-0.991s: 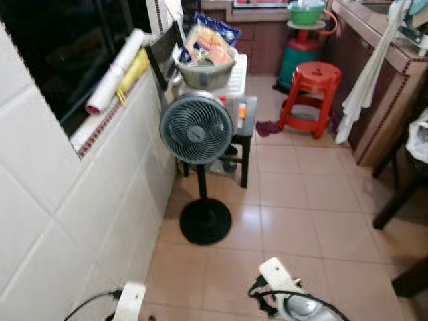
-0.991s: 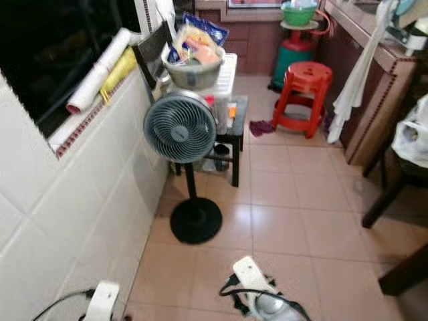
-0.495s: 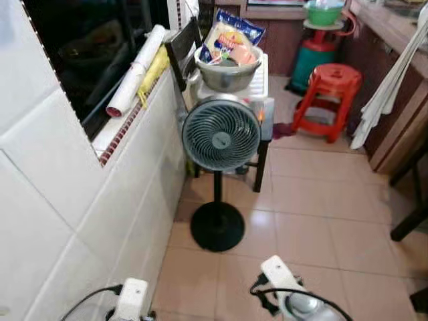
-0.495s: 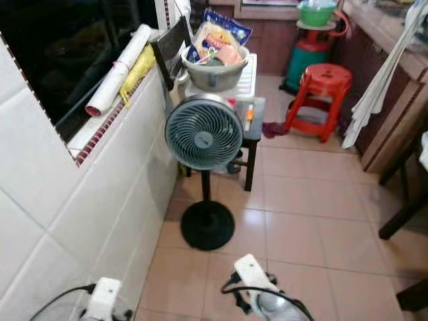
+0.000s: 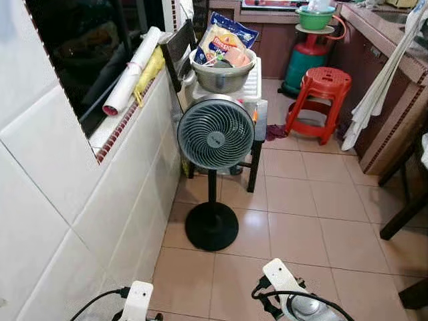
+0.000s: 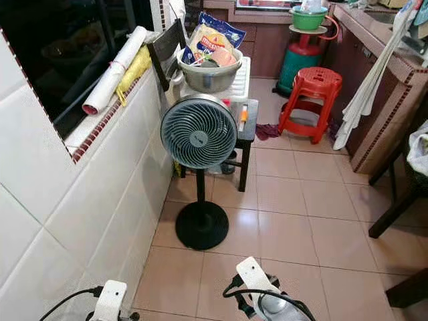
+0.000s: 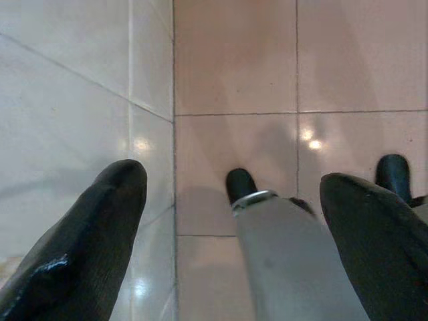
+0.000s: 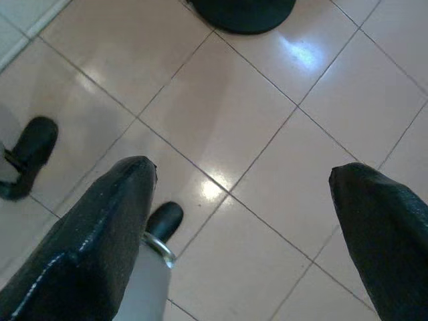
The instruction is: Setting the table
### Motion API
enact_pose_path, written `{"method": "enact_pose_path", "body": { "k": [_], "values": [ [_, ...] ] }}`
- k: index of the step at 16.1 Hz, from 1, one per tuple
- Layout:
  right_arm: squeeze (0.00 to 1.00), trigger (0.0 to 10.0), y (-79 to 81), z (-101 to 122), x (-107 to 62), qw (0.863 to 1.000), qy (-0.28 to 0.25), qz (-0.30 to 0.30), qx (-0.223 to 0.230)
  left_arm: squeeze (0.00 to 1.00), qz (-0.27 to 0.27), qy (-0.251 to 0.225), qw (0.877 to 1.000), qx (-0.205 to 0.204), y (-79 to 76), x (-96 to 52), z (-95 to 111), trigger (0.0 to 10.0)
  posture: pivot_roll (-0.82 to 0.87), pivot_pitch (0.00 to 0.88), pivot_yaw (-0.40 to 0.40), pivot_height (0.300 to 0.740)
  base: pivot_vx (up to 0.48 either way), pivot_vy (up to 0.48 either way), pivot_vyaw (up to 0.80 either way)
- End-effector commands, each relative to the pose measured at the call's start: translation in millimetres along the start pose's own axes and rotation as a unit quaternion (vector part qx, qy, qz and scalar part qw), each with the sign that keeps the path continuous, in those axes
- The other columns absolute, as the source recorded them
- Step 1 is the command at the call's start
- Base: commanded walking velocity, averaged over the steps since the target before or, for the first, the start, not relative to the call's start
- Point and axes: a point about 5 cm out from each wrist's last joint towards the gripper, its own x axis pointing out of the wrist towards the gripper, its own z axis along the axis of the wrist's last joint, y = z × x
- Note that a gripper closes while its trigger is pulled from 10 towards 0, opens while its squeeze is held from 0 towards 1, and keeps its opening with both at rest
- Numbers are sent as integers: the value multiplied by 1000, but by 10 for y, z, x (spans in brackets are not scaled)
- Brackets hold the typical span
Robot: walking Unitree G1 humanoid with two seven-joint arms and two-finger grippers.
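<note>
A metal bowl (image 5: pixel 223 72) holding snack packets (image 5: pixel 226 37) rests on a white rack atop a small black side table (image 5: pixel 258 130) by the tiled wall. A grey standing fan (image 5: pixel 215 134) is in front of it. Both arms hang low at my sides, the left arm (image 5: pixel 137 302) near the wall and the right arm (image 5: pixel 286 289) over the floor. The left gripper (image 7: pixel 234 234) is open above the floor tiles, nothing between its fingers (image 7: pixel 100 234). The right gripper (image 8: pixel 244 221) is open too, with bare floor between its fingers (image 8: pixel 107 234).
A red stool (image 5: pixel 322 83) and a green gas cylinder (image 5: pixel 305 57) topped by a green bowl (image 5: pixel 313 17) stand at the back. A counter (image 5: pixel 396 77) with a hanging white cloth (image 5: pixel 378 87) and dark furniture legs (image 5: pixel 403 214) line the right. A paper roll (image 5: pixel 130 70) lies on the window ledge.
The whole picture has shifted sideways and slightly back, so the camera has moved. The fan, bowl and stool stay where they were. Both arms still hang.
</note>
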Motion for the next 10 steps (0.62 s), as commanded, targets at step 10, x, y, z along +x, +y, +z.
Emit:
{"method": "enact_pose_path", "body": {
  "k": [10],
  "values": [
    [0,10000,223,255,71,1000,-16,9,0,0,6,12,1000,11,58,-13,-60,10000,20,0,-2,740,0,0,-311]
  ]
}}
